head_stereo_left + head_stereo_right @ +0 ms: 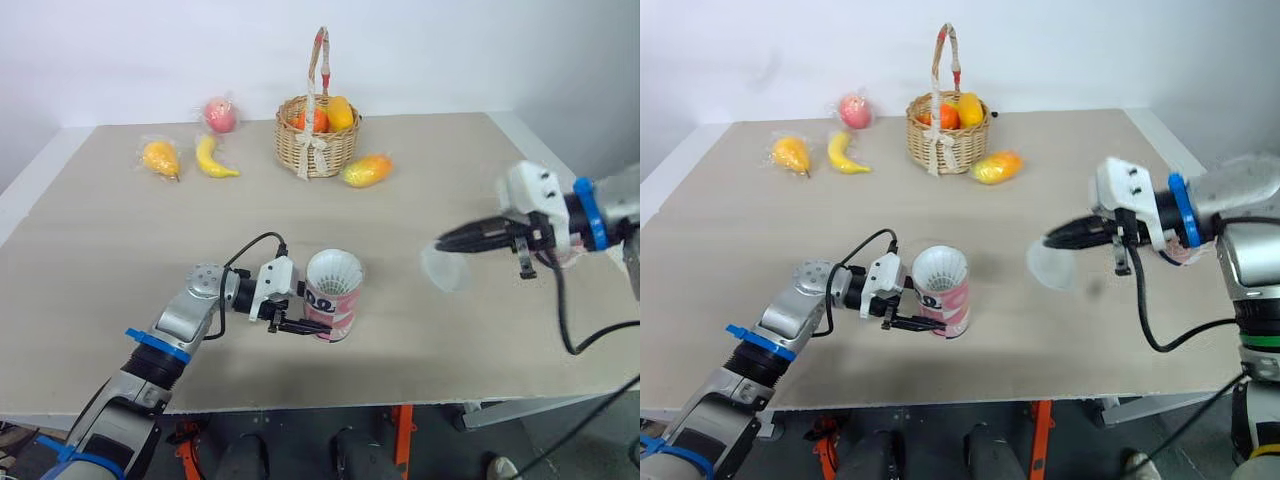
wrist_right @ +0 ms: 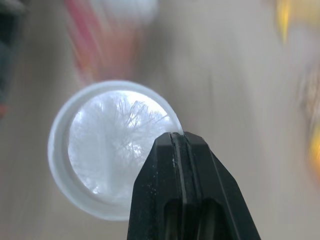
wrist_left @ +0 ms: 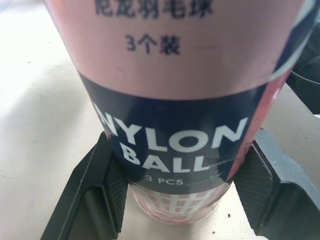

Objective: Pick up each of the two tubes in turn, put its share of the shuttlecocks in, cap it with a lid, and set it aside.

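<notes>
A pink and navy shuttlecock tube [image 1: 332, 298] stands upright on the table, a white shuttlecock skirt showing at its open top. My left gripper [image 1: 300, 312] is shut on the tube near its base; the left wrist view shows the tube [image 3: 175, 125] squeezed between both black fingers [image 3: 97, 192]. My right gripper [image 1: 448, 241] is shut on the rim of a translucent white lid [image 1: 444, 268], held in the air to the right of the tube. In the right wrist view the lid [image 2: 95, 150] hangs from the closed fingertips [image 2: 177, 145].
At the back of the table [image 1: 120, 250] stands a wicker basket [image 1: 316, 140] with fruit. A mango [image 1: 366, 170] lies beside it; a banana [image 1: 212, 160], a yellow fruit [image 1: 160, 157] and a pink apple [image 1: 221, 115] lie at back left.
</notes>
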Tool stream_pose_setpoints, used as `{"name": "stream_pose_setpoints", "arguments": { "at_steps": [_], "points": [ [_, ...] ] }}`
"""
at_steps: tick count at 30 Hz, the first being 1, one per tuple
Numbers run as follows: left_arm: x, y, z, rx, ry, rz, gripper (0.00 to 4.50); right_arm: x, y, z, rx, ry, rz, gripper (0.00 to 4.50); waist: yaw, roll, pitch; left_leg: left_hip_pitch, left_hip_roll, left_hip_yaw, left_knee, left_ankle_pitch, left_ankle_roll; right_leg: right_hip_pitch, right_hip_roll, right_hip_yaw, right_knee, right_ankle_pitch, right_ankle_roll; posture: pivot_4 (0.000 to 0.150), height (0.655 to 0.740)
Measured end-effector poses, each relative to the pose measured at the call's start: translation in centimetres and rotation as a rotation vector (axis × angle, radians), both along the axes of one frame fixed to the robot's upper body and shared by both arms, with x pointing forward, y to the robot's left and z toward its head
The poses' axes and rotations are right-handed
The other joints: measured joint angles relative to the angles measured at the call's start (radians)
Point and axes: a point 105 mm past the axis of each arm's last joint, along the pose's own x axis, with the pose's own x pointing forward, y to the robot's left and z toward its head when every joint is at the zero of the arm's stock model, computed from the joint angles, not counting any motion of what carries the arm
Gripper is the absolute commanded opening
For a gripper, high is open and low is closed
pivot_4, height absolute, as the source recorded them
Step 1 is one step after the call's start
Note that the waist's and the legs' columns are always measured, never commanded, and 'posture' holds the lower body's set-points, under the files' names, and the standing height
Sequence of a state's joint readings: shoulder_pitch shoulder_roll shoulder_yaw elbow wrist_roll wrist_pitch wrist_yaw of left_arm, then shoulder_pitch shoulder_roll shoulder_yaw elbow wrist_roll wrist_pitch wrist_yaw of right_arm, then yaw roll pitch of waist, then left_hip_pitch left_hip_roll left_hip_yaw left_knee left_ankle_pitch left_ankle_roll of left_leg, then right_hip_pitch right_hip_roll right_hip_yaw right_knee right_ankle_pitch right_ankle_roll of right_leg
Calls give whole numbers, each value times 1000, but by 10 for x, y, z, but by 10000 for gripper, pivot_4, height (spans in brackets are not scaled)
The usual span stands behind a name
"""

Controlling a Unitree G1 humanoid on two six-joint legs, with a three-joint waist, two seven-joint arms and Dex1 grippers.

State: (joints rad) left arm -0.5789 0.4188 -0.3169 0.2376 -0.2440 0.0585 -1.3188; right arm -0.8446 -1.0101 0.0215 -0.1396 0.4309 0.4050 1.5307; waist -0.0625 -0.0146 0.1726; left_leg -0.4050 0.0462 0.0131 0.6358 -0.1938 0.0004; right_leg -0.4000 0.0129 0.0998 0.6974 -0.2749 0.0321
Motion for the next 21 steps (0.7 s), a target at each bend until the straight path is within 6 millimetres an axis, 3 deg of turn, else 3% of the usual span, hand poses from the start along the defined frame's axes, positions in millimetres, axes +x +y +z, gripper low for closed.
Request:
{"name": "stream_pose_setpoints", "arguments": {
  "at_steps": [3,5,8,11,17,21],
  "points": [
    [2,0,1,4,0,-1,26666,-16,35,28,38,-91,160,313,0,-1,0,0,0,1,0,0,0,-1,0,0,0,0,-1,1500,7400],
    [2,0,1,5,-1,-4,26666,-18,43,29,28,-105,195,313,0,-2,0,0,1,0,0,0,0,-1,0,0,0,0,-1,1500,7400],
    [3,0,2,11,-6,-13,26666,-18,70,18,-32,-116,295,313,-1,-3,-1,-1,1,2,0,0,0,-2,0,0,0,0,-2,1500,7400],
    [3,-1,2,11,-9,-22,26666,-17,83,5,-70,-101,355,313,0,-3,-1,-2,1,2,0,0,0,-3,0,1,0,1,-1,1500,7400],
    [2,0,2,14,-14,-20,26666,9,93,-27,-250,-188,354,313,2,-3,-1,-3,1,2,0,0,0,-4,0,1,0,1,-1,1500,7400],
    [2,0,2,13,-16,-16,26666,21,98,-28,-324,-282,362,313,2,-3,-1,-3,1,3,0,0,0,-4,0,0,0,1,-1,1500,7400]
  ]
}}
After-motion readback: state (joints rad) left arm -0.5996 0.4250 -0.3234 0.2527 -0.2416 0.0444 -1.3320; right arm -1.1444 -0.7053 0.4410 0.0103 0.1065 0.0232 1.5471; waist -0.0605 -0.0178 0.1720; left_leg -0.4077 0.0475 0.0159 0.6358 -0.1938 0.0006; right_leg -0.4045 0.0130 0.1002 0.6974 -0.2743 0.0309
